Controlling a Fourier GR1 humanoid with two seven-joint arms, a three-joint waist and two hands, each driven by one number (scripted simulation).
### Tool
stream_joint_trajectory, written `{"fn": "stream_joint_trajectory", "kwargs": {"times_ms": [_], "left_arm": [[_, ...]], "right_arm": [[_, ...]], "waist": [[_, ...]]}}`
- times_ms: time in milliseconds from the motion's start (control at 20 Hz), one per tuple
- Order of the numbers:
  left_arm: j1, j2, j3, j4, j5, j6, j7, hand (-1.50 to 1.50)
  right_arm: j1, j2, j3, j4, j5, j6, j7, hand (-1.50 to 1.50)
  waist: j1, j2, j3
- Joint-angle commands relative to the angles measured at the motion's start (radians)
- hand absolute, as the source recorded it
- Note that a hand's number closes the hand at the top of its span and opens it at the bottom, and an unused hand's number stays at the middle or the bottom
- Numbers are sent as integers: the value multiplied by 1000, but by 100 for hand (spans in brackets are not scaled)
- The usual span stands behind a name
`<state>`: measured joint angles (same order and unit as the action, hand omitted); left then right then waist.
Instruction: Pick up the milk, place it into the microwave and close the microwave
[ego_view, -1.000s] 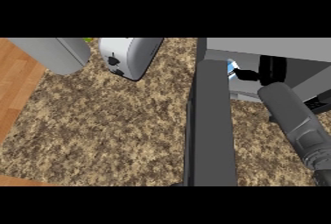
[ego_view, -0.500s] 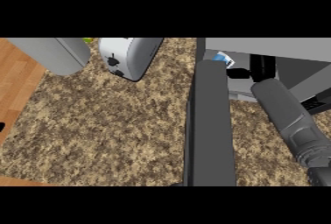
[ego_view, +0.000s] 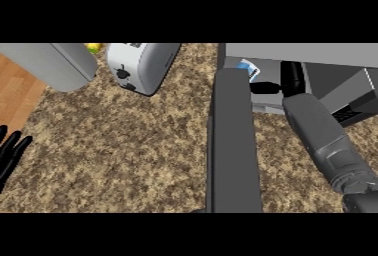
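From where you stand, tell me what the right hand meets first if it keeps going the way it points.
The right hand points into the open microwave, beside the milk. Straight on, it would probably meet the microwave's inner back wall first, though depth inside the cavity is hard to judge from above.

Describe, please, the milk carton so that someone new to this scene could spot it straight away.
Start at the grey microwave in the upper right, whose dark door stands open and runs down the middle of the view. Just inside its opening, beside the door's top end and next to the right hand, sits the milk carton. It is the only white and blue thing there; only a small part shows.
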<state>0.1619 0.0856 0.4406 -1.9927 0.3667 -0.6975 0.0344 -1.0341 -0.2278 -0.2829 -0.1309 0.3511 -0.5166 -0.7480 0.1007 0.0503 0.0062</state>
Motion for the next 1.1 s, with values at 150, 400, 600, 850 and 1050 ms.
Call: {"fn": "stream_joint_trajectory", "kwargs": {"times_ms": [150, 400, 600, 850, 1050], "left_arm": [[-19, -29, -56, 10, -34, -4, 1, -150], [12, -82, -138, 1, -64, -29, 4, 150], [-4, -85, -199, -48, -47, 22, 79, 150], [45, -85, -320, -27, -139, 56, 19, 150], [-37, -85, -389, 18, -146, 155, 55, 150]], "right_arm": [[21, 3, -89, 3, -101, 225, -53, -150], [109, 12, -118, 16, -136, 321, -115, -150], [183, 42, -126, 6, -160, 454, -182, -150], [276, 66, -112, -27, -173, 542, -230, -150], [336, 81, -104, -88, -197, 559, -228, -150]], "waist": [[-35, -18, -2], [-47, -24, -3], [-74, -39, -4], [-94, -49, -6], [-99, -49, -6]]}}
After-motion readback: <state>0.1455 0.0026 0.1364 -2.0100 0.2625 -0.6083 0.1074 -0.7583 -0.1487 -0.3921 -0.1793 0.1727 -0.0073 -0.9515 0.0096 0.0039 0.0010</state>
